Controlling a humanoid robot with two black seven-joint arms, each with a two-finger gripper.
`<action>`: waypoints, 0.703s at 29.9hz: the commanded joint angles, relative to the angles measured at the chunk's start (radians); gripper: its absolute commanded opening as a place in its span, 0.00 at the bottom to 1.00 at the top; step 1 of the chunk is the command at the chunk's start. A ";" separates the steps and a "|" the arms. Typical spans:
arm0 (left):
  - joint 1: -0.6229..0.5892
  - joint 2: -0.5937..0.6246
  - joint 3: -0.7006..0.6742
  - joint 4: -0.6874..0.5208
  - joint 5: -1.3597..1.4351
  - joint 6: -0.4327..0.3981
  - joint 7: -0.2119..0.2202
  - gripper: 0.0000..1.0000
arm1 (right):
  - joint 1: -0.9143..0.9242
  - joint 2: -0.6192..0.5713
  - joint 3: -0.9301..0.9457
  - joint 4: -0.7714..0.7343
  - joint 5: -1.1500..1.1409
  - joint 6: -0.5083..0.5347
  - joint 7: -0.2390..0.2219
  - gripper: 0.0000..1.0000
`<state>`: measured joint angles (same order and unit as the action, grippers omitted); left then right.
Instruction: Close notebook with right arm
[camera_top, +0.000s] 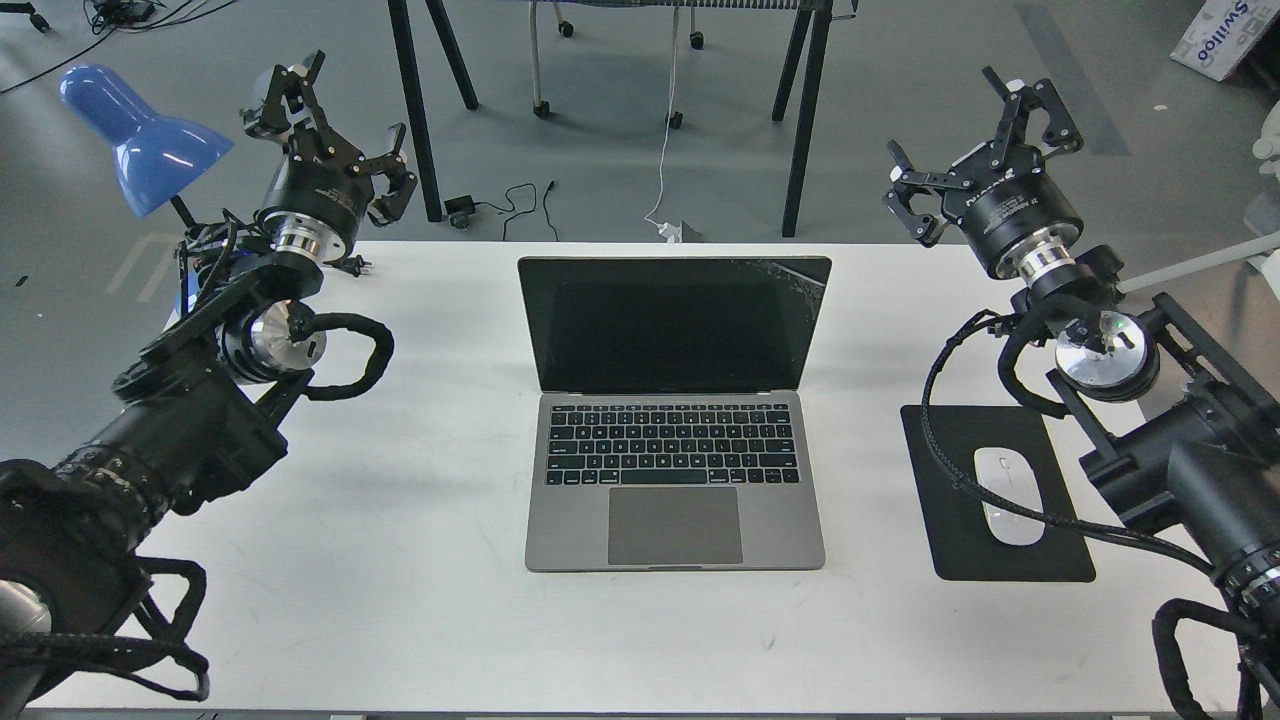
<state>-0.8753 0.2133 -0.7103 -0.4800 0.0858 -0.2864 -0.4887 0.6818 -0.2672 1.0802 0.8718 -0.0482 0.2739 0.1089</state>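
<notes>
- White laminate surface (400, 600) fills most of the head view and carries everything listed below.
- Black right arm (1180, 470) comes in from the lower right; its gripper (985, 135) is raised past the surface's far right corner, jaws spread and empty, well apart from the notebook.
- Black left arm (180, 430) comes in from the lower left; its gripper (325, 130) is lifted over the far left corner, jaws likewise spread and holding nothing.
- Space-grey notebook (675, 470) sits at the middle of the surface, lid up, dark screen facing the robot, keyboard and trackpad exposed.
- Black mouse pad (945, 540) lies flat just right of the notebook, partly under the right arm's cable.
- Blue lamp (140, 145) stands at the far left, beside the left gripper.
- White mouse (1010, 495) rests on the mouse pad.
</notes>
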 joint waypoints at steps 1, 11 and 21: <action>-0.001 0.000 0.000 0.000 0.000 0.000 0.000 1.00 | 0.079 0.011 -0.035 -0.054 -0.031 -0.024 0.000 1.00; -0.001 0.000 0.000 0.000 0.000 0.000 0.000 1.00 | 0.304 0.109 -0.282 -0.272 -0.045 -0.061 0.002 1.00; -0.001 0.000 -0.001 0.000 0.000 0.000 0.000 1.00 | 0.361 0.198 -0.444 -0.381 -0.045 -0.102 0.002 1.00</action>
<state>-0.8760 0.2139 -0.7117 -0.4802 0.0858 -0.2870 -0.4887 1.0362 -0.0834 0.6621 0.5109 -0.0940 0.1730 0.1104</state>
